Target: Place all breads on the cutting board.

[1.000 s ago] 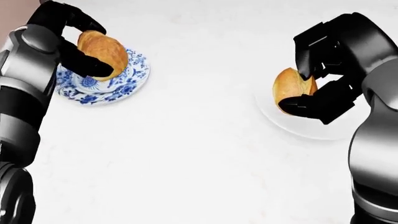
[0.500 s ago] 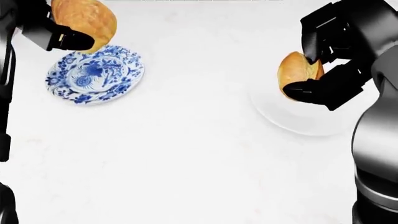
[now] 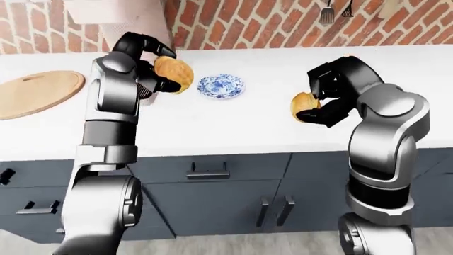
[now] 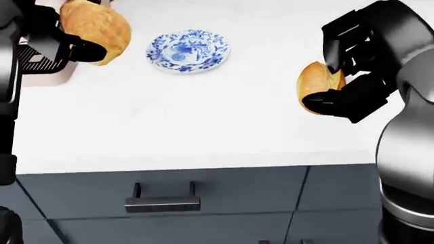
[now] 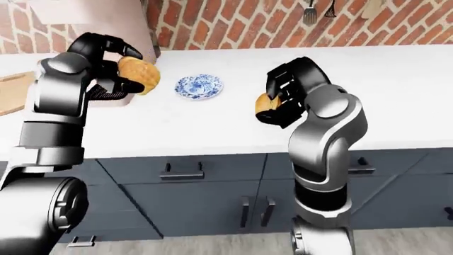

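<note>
Both arms are raised with elbows bent. The black three-fingered left hand [image 3: 152, 66] grips a golden bread roll [image 3: 173, 74]; the black right hand [image 4: 352, 76] clamps a second golden roll [image 4: 313, 87] at chest height.

Cutting board [image 3: 39, 93] far left of plate [image 3: 221, 85] (same counter [image 3: 233, 119]).

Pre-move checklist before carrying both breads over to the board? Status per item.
1. Left hand closed round golden-brown bread roll: ok.
2. Right hand closed round second golden roll: ok.
3. Both rolls lifted off the white countertop: ok.
4. Round wooden cutting board in sight, far left in the left-eye view, top bare: ok.
5. Blue-and-white patterned plate holds no bread: ok.
6. No more breads elsewhere: cannot tell.
</note>
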Motion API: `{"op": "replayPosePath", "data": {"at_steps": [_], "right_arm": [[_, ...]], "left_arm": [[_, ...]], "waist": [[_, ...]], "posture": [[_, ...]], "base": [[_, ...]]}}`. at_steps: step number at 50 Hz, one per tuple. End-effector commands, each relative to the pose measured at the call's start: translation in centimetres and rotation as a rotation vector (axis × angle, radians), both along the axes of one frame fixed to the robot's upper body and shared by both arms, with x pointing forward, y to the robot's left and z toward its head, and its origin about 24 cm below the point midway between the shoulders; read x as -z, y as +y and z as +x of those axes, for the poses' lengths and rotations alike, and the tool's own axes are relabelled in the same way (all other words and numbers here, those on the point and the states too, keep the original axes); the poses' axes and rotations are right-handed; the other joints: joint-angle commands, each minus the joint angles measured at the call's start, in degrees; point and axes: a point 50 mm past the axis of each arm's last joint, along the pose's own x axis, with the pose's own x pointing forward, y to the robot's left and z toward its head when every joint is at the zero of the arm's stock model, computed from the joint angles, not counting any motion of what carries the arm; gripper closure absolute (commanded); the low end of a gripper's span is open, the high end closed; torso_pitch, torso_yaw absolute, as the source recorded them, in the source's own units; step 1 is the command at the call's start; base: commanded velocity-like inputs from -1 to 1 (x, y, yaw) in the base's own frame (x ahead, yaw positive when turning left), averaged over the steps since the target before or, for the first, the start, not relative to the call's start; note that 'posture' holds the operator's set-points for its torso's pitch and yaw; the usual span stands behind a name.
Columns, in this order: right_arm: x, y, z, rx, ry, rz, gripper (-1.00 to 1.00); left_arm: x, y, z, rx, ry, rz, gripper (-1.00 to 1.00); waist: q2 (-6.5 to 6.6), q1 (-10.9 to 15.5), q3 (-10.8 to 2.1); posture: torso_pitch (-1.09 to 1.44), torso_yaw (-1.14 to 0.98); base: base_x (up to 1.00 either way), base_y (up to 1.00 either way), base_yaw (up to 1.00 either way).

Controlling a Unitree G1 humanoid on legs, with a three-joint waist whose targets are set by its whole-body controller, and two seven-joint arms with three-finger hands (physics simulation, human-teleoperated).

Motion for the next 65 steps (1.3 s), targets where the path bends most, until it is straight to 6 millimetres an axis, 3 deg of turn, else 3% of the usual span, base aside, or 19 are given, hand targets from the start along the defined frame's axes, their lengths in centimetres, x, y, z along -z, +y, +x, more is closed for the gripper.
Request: {"op": "replayPosePath", "data": {"at_steps": [1, 6, 8, 9, 13, 19, 23, 24, 32, 35, 37, 40, 43, 45, 46, 48, 52, 56, 65], "right_arm": [[-2.34, -0.11, -0.80, 0.016, -0.121, -0.018, 1.00], [-2.22, -0.03, -0.63, 0.011, -0.126, -0.021, 1.00], [-2.24, 0.00, -0.63, 0.012, -0.129, -0.028, 1.00], [-2.24, 0.02, -0.63, 0.012, -0.130, -0.030, 1.00], [-2.34, 0.07, -0.62, 0.014, -0.136, -0.031, 1.00], [-2.17, 0.16, -0.50, 0.012, -0.137, -0.028, 1.00], [-2.18, 0.23, -0.52, 0.012, -0.139, -0.025, 1.00], [-2.22, 0.24, -0.52, 0.012, -0.141, -0.024, 1.00], [-2.41, 0.23, -0.54, 0.012, -0.150, -0.022, 1.00], [-2.42, 0.19, -0.55, 0.009, -0.155, -0.033, 1.00], [-2.35, 0.20, -0.61, 0.006, -0.153, -0.035, 1.00], [-2.07, 0.24, -0.58, 0.001, -0.147, -0.038, 1.00], [-2.10, 0.32, -0.60, -0.001, -0.146, -0.035, 1.00], [-2.16, 0.37, -0.63, -0.001, -0.149, -0.033, 1.00], [-2.23, 0.36, -0.60, 0.001, -0.153, -0.029, 1.00], [-2.20, 0.36, -0.61, 0.000, -0.154, -0.028, 1.00], [-2.32, 0.36, -0.61, 0.002, -0.156, -0.015, 1.00], [-2.58, 0.25, -0.61, 0.010, -0.165, -0.008, 1.00], [-2.51, 0.28, -0.65, 0.007, -0.167, 0.005, 1.00]], "left_arm": [[-3.73, -0.66, -0.71, 0.032, -0.149, 0.023, 1.00], [-3.65, -0.65, -0.70, 0.033, -0.152, 0.023, 1.00], [-3.63, -0.67, -0.73, 0.035, -0.154, 0.021, 1.00], [-3.65, -0.67, -0.81, 0.035, -0.156, 0.020, 1.00], [-3.86, -0.58, -1.10, 0.037, -0.161, 0.011, 1.00], [-3.83, -0.70, -1.39, 0.044, -0.167, 0.006, 1.00], [-3.71, -0.74, -1.38, 0.048, -0.167, 0.006, 1.00], [-3.75, -0.73, -1.41, 0.048, -0.167, 0.005, 1.00], [-3.87, -0.74, -1.59, 0.049, -0.171, 0.005, 1.00], [-3.82, -0.76, -1.55, 0.050, -0.170, 0.003, 1.00], [-3.85, -0.74, -1.60, 0.050, -0.171, 0.003, 1.00], [-3.81, -0.73, -1.59, 0.049, -0.170, 0.003, 1.00], [-3.76, -0.73, -1.53, 0.049, -0.169, 0.003, 1.00], [-3.72, -0.72, -1.51, 0.049, -0.169, 0.003, 1.00], [-3.72, -0.75, -1.53, 0.050, -0.169, 0.003, 1.00], [-3.71, -0.76, -1.56, 0.050, -0.170, 0.004, 1.00], [-3.74, -0.78, -1.59, 0.050, -0.170, 0.005, 1.00], [-3.76, -0.86, -1.56, 0.053, -0.170, 0.005, 1.00], [-3.66, -0.98, -1.55, 0.055, -0.169, 0.008, 1.00]], "waist": [[-0.49, -0.1, -0.94], [-5.26, -0.3, 1.00], [-9.36, 0.1, 1.62], [-8.73, 0.2, 3.19], [-6.68, -0.1, -1.62], [-2.73, -1.4, -0.56], [4.20, -2.5, -1.43], [1.10, -2.5, -0.07], [-3.30, -3.7, -0.11], [-7.06, -3.5, -1.00], [-6.05, -3.0, -0.85], [-8.19, -0.6, -1.66], [-0.87, -2.3, 0.79], [5.40, -1.5, -1.50], [1.45, -1.0, -0.07], [0.98, -0.1, -1.37], [-2.13, -1.7, -0.05], [-9.53, -4.8, -0.99], [-2.01, -3.4, 0.01]], "posture": [[0.00, 0.00], [0.00, 0.00], [0.00, 0.00], [0.00, 0.00], [0.00, 0.00], [0.00, 0.00], [0.00, 0.00], [0.00, 0.00], [0.00, 0.00], [0.00, 0.00], [0.00, 0.00], [0.00, 0.00], [0.00, 0.00], [0.00, 0.00], [0.00, 0.00], [0.00, 0.00], [0.00, 0.00], [0.00, 0.00], [0.00, 0.00]], "base": [[0.00, 0.00, 0.00], [0.00, 0.00, 0.00], [0.00, 0.00, 0.00], [0.00, 0.00, 0.00], [0.00, 0.16, 0.00], [0.00, 0.30, 0.00], [0.00, 0.38, 0.00], [0.00, 0.38, 0.00], [0.00, 0.37, 0.00], [0.00, 0.36, 0.00], [0.00, 0.42, 0.00], [0.00, 0.57, 0.33], [0.00, 0.00, 1.00], [0.00, 0.00, 1.00], [0.00, 0.00, 1.00], [0.00, 0.00, 1.00], [0.00, 0.13, 0.74], [0.04, 0.19, 0.00], [0.25, 0.27, 0.00]]}}
